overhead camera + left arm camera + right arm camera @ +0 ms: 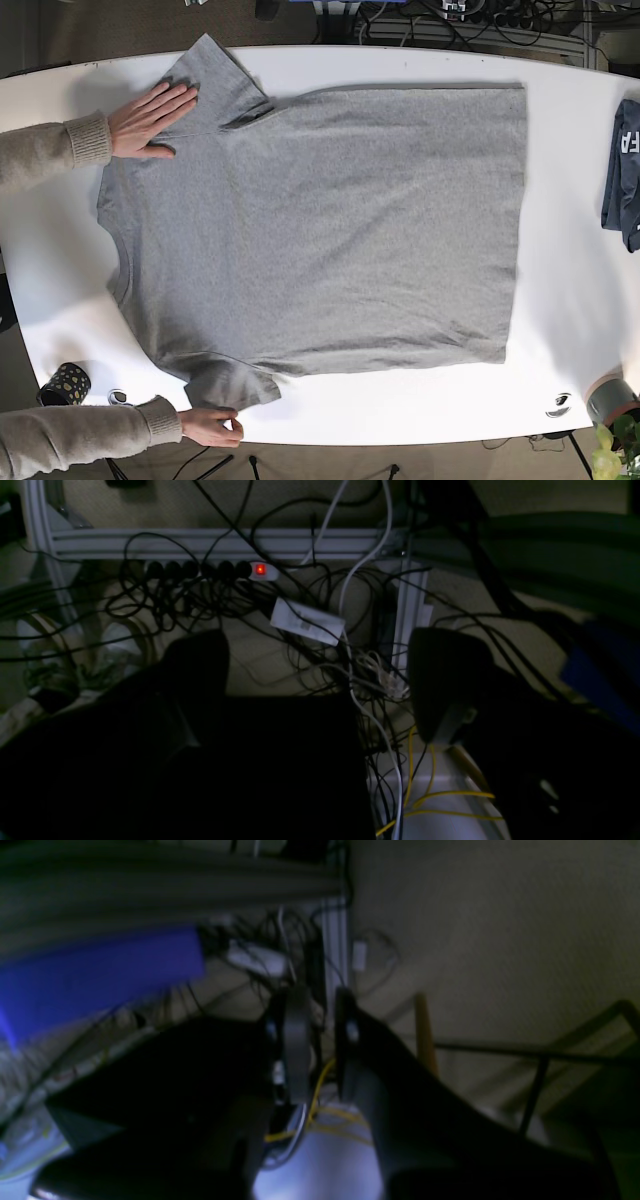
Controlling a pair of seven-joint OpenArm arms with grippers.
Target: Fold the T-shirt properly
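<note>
The left claw [320,680] shows in the left wrist view with its fingers spread wide and nothing between them, above a tangle of cables [325,630] on the floor. In the right wrist view the right claw [317,1040] has its fingers close together with a thin gap, also holding nothing. In the base view the gray T-shirt [320,220] lies flat in the middle of the white table [560,390]; it looks soft, light and floppy, best taken by a sleeve or hem corner, and a person's hand [150,120] presses the upper left sleeve.

Your base view is bright and sharp, the white bench [400,415] evenly lit with soft shadows; both wrist views are dim and murky; the right wrist view is blurred throughout.
</note>
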